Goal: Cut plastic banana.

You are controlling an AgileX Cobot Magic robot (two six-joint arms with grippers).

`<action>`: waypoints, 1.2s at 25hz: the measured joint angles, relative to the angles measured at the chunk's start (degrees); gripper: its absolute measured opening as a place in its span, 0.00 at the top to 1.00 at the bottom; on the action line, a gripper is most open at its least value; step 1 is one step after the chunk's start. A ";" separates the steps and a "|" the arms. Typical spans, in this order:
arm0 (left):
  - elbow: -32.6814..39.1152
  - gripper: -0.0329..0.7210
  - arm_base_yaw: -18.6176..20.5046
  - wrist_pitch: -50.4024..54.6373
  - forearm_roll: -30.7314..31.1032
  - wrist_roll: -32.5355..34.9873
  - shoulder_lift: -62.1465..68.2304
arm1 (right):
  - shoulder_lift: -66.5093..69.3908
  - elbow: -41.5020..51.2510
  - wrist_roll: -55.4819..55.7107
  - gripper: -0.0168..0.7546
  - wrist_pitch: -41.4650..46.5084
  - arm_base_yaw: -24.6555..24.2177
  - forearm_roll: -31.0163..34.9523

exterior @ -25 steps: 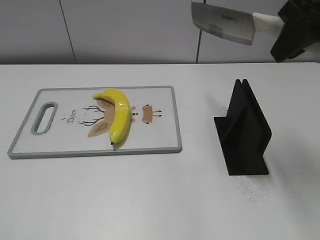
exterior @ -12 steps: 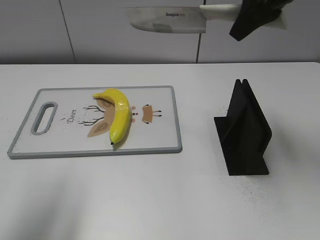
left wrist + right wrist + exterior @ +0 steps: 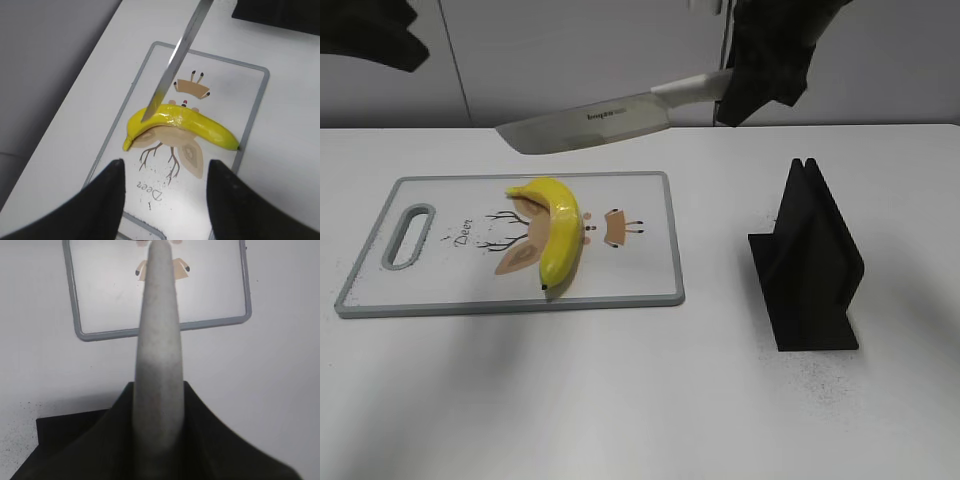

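A yellow plastic banana [image 3: 557,231] lies whole on the white cutting board [image 3: 630,275]; it also shows in the left wrist view [image 3: 195,125]. My right gripper [image 3: 745,90] is shut on the white handle of a knife [image 3: 590,122], whose blade hangs in the air above the banana's far end. In the right wrist view the handle [image 3: 159,360] runs out between the jaws [image 3: 159,425] toward the board. My left gripper [image 3: 165,200] is open and empty, high above the board's handle end; its arm shows at the exterior view's top left [image 3: 370,35].
A black knife stand [image 3: 810,265] stands on the table right of the board, empty. The board has a grey rim and a handle slot [image 3: 408,236] at its left end. The white table ends at a grey wall behind.
My right gripper has carried the knife left and down, from high above the stand to well above the banana. The left arm has come into the exterior view at the top left.
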 joint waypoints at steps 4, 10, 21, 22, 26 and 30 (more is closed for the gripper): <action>-3.38 0.27 -1.91 1.45 -0.20 5.01 5.85 | 2.86 -1.79 -2.28 0.76 -0.06 0.06 1.82; -3.48 0.27 -2.11 -1.02 0.57 8.04 13.63 | 4.59 -2.25 -6.84 0.76 -0.06 0.06 6.61; -4.08 0.34 -2.11 -4.97 0.86 9.32 21.28 | 7.15 -2.36 -8.38 0.76 -0.11 0.06 9.14; -4.08 0.37 -2.11 -4.98 0.86 9.39 21.64 | 7.47 -2.47 -8.67 0.76 -0.11 0.06 10.07; -4.14 0.50 -2.11 -5.11 0.92 9.39 22.81 | 7.66 -2.53 -10.21 0.76 -1.73 0.06 11.57; -4.14 0.64 -2.17 -6.13 0.92 9.39 23.00 | 7.66 -2.53 -10.51 0.76 -2.99 0.00 12.08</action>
